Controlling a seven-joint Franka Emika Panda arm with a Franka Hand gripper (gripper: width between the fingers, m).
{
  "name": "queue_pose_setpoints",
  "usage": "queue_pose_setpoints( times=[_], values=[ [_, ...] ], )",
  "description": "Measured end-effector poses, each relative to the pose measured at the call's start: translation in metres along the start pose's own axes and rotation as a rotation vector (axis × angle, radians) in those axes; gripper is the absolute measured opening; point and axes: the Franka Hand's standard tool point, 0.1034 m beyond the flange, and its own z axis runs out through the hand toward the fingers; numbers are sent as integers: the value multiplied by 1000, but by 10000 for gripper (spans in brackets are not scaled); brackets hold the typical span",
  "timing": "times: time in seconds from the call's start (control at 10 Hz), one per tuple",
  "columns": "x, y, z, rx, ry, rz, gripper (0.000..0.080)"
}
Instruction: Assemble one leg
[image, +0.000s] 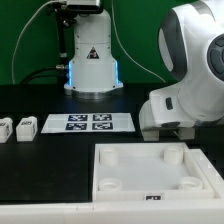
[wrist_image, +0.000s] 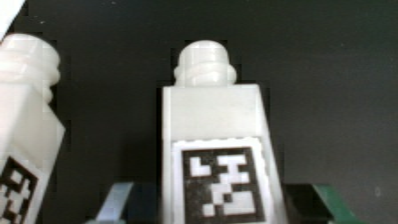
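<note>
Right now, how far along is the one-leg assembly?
Done: nothing fitted; the visible sockets of the white tray piece look empty, and two loose legs sit beside the marker board. In hand: the gripper straddles the leg, a neighbouring leg alongside; the straddled leg is clamped. Left: lift it, carry it to the tray piece, seat it in a socket.

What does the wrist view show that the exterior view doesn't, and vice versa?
Wrist view only: the square tags on the small white plastic block-like leg clamped between the fingers of the hand and on a second such leg beside it. Exterior view only: the large white square tray-like piece, the marker board, two small white legs at the exterior view's left, the white arm. Both: the black table, and at least the ends of those two legs.
</note>
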Motion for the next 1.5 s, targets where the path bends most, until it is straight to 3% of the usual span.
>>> queue_pose_setpoints(
  times=[0.1,0.4,0.7,0.9,1.0,1.1,1.3,1.4,1.5],
  values=[
    [-8,2,-7,-2,-11,1,291],
    [-49,5,-47,-21,-44,27,291],
    [-43,3,-51,-15,15,25,291],
    [-34,3,-58,-5,251,4,292],
    [-31,13,-59,-6,311,-44,292],
    [-29,23,-69,-4,378,-70,292],
    [-42,41,-106,-14,529,-134,292],
    [-40,45,-117,-18,623,-136,292],
    [-38,46,-116,-26,714,-136,292]
  ],
)
